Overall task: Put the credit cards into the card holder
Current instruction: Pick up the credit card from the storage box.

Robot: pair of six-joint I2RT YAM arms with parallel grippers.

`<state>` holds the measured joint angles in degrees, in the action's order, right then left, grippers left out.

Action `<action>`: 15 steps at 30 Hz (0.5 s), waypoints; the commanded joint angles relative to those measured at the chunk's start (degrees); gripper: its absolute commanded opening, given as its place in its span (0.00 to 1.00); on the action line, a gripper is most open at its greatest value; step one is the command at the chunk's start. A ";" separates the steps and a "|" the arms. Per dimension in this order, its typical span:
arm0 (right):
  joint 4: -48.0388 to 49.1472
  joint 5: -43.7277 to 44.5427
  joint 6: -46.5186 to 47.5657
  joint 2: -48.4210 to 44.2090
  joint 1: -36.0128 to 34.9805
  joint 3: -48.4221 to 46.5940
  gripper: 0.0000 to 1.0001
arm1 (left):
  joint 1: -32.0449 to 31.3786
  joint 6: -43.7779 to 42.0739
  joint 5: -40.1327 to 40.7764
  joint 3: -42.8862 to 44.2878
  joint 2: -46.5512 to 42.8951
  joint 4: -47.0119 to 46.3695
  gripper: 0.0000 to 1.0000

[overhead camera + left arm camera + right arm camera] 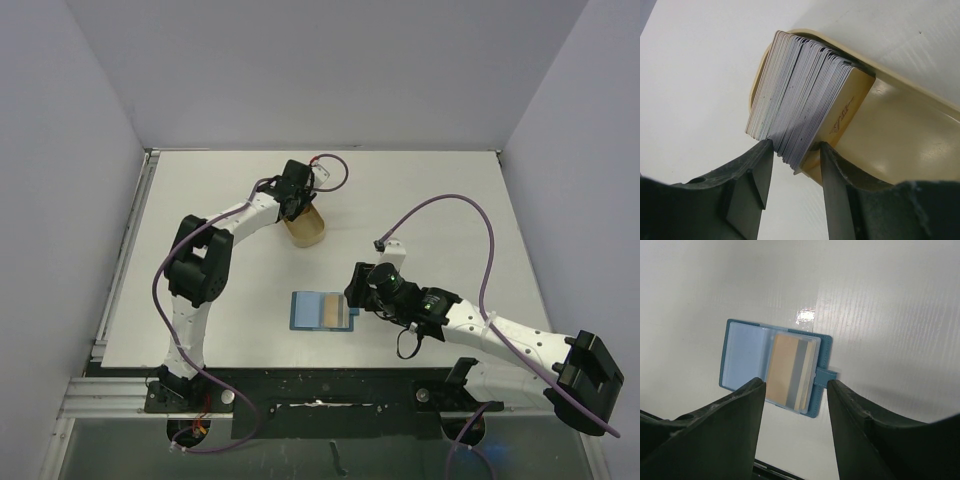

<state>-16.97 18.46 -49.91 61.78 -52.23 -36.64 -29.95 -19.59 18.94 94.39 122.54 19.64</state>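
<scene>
From above, locate the small teal-blue folding card holder point(323, 311) lying open and flat on the white counter point(440, 190), with the right tool point(353, 290) just beside its right edge. Find the left tool point(294, 205) farther back, over the tan oblong plastic tray point(310, 232). In the left wrist view, note the thick stack of thin grey-white credit cards point(800, 95), tan card foremost, on edge in the tray; fingers point(762, 175) flanking its lower corner, clamping impossible to tell. In the right wrist view, note the right tool spread wide, holding nothing, above the holder, a tan-orange card point(782, 370) in its right pocket.
</scene>
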 commanded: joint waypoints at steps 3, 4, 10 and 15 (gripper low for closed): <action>2.01 1.49 -0.45 -1.39 -0.24 0.08 0.53 | 0.10 -0.62 2.32 3.24 -1.14 -2.77 0.37; 2.04 1.55 -0.41 -1.40 -0.24 0.08 0.53 | 0.08 -0.65 2.45 3.30 -1.06 -2.79 0.37; 2.07 1.59 -0.10 -1.11 -0.20 -0.09 0.53 | -0.28 -0.58 2.78 3.69 -1.54 -2.62 0.35; 2.21 1.60 -0.08 -0.92 -0.24 -0.10 0.53 | -0.35 -0.64 3.01 3.58 -2.12 -2.94 0.34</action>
<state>-16.78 18.46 -49.93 61.78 -52.23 -36.62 -30.35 -19.70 19.88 94.56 122.54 19.75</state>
